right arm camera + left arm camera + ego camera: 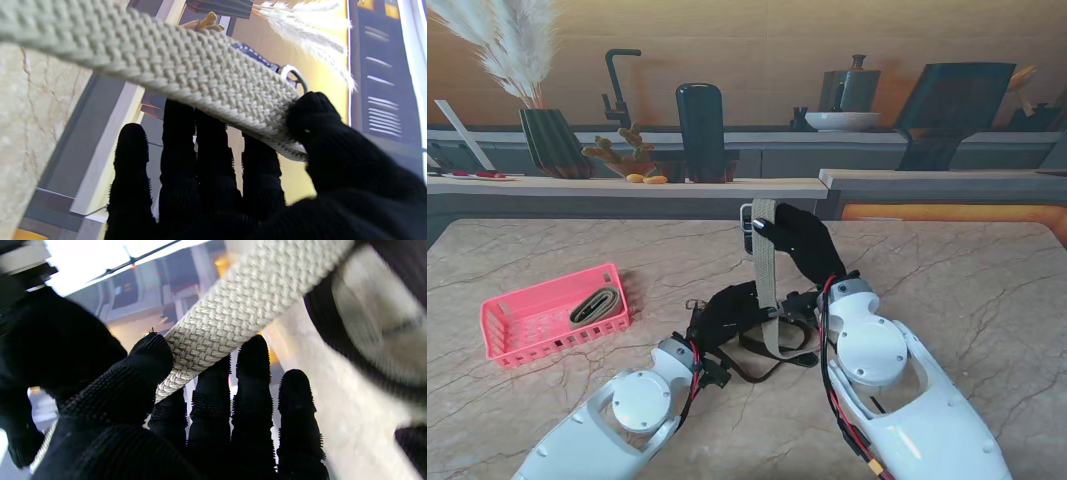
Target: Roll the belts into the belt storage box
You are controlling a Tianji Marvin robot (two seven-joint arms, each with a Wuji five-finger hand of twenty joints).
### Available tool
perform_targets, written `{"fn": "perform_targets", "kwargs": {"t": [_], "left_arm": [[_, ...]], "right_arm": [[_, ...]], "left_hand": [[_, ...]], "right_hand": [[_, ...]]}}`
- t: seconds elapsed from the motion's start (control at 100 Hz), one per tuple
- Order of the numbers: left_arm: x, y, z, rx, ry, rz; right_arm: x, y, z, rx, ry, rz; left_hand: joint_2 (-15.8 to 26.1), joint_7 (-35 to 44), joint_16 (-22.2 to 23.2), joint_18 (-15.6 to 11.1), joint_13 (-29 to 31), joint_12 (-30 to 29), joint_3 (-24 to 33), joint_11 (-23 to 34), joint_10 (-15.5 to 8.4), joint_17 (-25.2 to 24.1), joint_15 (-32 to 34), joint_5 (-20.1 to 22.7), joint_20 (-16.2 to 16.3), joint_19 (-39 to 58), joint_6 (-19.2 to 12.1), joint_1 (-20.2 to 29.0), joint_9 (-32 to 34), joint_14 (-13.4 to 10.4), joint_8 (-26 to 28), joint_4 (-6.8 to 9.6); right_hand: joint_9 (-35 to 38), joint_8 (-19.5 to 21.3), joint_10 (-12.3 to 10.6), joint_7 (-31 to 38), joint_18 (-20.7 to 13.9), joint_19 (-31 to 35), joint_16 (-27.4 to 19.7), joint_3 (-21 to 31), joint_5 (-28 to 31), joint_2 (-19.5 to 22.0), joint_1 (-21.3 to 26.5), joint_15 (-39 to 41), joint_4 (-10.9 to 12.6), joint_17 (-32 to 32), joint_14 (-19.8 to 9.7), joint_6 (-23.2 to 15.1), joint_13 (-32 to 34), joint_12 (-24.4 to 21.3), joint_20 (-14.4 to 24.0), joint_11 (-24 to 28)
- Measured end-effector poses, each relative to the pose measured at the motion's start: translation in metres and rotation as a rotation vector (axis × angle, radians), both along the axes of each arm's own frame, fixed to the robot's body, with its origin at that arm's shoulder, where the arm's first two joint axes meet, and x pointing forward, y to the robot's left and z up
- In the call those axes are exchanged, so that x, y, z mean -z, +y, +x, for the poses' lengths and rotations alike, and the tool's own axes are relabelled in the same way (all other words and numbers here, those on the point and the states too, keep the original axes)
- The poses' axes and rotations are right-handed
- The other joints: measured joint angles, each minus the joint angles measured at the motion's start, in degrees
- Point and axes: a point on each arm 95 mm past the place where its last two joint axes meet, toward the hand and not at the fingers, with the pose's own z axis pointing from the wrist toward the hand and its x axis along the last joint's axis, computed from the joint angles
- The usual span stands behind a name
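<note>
so far one rolled belt (593, 306) lies inside the pink plastic storage basket (502, 337); right of it, both robot hands, left (727, 315) and right (802, 243), pinch the unrolled beige woven belt (765, 270) above the marble tabletop (967, 280).

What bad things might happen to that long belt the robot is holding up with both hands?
The beige woven belt is pinched only between thumb and fingers of the right hand near its metal buckle, so it might slip out. The left hand also grips it with fingertips only, and the slack end loops on the marble table, so a roll may start crooked. The pink plastic basket sits well off to the left, and a loose roll could unwind on the way.
</note>
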Motion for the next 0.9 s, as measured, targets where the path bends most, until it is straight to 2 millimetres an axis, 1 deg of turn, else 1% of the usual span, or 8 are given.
{"fn": "perform_targets", "kwargs": {"t": [0.09,0.18,0.22,0.39,0.58,0.75,0.83,0.9], "left_arm": [[0.003,0.002,0.011,-0.047,-0.144,0.119],[0.003,0.005,0.019,-0.063,-0.15,0.128],[0.002,0.006,0.021,-0.065,-0.154,0.13],[-0.001,0.011,0.026,-0.112,-0.325,0.251],[-0.005,0.016,0.03,-0.148,-0.36,0.248],[-0.007,0.02,0.032,-0.173,-0.365,0.245],[-0.008,0.021,0.032,-0.19,-0.369,0.242],[-0.009,0.022,0.032,-0.207,-0.386,0.25]], "right_arm": [[0.002,-0.001,-0.005,0.003,0.029,0.01],[0.005,-0.001,-0.009,0.003,0.045,0.01],[0.006,-0.001,-0.011,0.002,0.06,0.014],[0.01,0.0,-0.014,0.009,0.105,0.028],[0.019,0.001,-0.014,0.036,0.21,0.077],[0.028,0.003,-0.013,0.058,0.276,0.086],[0.035,0.004,-0.011,0.067,0.326,0.111],[0.041,0.005,-0.01,0.076,0.371,0.132]], "left_hand": [[-0.05,0.32,0.02,0.0,0.0,0.26,0.0,1.99,-0.02,0.02,1.22,0.0,0.01,0.75,0.03,0.0,0.62,0.0,-0.54,0.0],[-0.64,0.81,0.06,0.0,0.0,0.78,0.52,2.99,0.03,0.02,2.01,0.0,0.01,1.38,1.02,0.0,0.62,0.42,-0.73,-0.06],[-0.33,1.05,0.1,0.0,0.0,0.89,0.67,3.06,0.14,-0.06,2.21,-0.05,0.01,1.47,1.48,0.0,0.62,0.57,-0.74,-0.16],[-0.33,2.07,1.13,0.01,0.0,1.95,0.85,5.64,0.62,-0.08,3.7,-0.23,0.02,2.32,2.05,-0.13,0.57,0.59,-0.75,-0.23],[-0.33,2.95,1.65,0.02,0.0,2.03,1.39,7.31,0.63,-0.18,4.75,-0.86,0.22,3.07,2.89,-0.13,0.53,0.59,-0.75,-0.26],[-0.34,3.53,2.27,0.13,0.0,2.03,1.41,8.05,0.64,-0.32,5.29,-0.89,0.7,3.77,3.76,-0.13,0.53,1.07,-0.79,-0.27],[-0.34,4.31,2.29,0.24,-0.01,2.03,1.43,8.72,0.66,-0.32,5.83,-2.83,0.79,4.39,4.73,-0.13,0.0,1.23,-0.85,-0.27],[-0.35,4.32,2.29,0.78,-0.53,2.03,1.45,9.55,0.75,-1.11,5.92,-5.82,1.21,4.54,7.02,-0.18,-1.84,1.58,-1.55,-0.27]], "right_hand": [[-4.14,-0.08,1.28,0.0,-1.21,3.05,4.39,0.3,0.0,0.0,0.01,7.25,0.0,0.09,0.51,0.05,-2.22,2.2,-0.01,4.1],[-5.34,-0.09,2.22,0.0,-2.31,6.97,8.06,0.75,0.04,0.0,0.01,13.49,0.0,0.93,1.07,0.64,-2.67,4.02,1.22,8.97],[-5.35,-0.09,2.6,0.0,-2.9,8.03,8.79,0.77,0.64,-0.06,0.01,14.72,0.0,1.03,1.32,1.12,-2.67,4.18,1.76,9.84],[-5.36,-0.09,3.41,0.01,-4.09,12.52,10.88,2.02,1.4,-0.57,0.01,18.26,0.0,1.69,2.07,2.42,-2.67,4.52,3.67,11.65],[-5.36,-0.09,4.2,0.71,-4.52,16.27,12.8,2.08,2.72,-0.57,0.01,21.53,0.0,1.93,2.78,4.38,-2.66,5.71,5.94,13.85],[-5.36,-0.09,4.22,1.4,-4.56,17.34,13.39,2.09,2.86,-0.57,0.01,22.35,0.0,2.48,2.79,5.05,-2.66,6.19,6.85,14.58],[-5.36,-0.09,4.33,1.42,-4.57,17.56,13.56,2.1,2.87,-0.57,0.01,22.83,0.0,2.48,2.86,5.15,-2.66,6.45,6.91,14.59],[-5.36,-0.09,4.44,1.88,-4.59,17.87,13.89,2.12,2.88,-0.57,0.01,22.87,0.0,2.48,3.0,5.25,-2.66,6.45,6.93,14.6]]}}
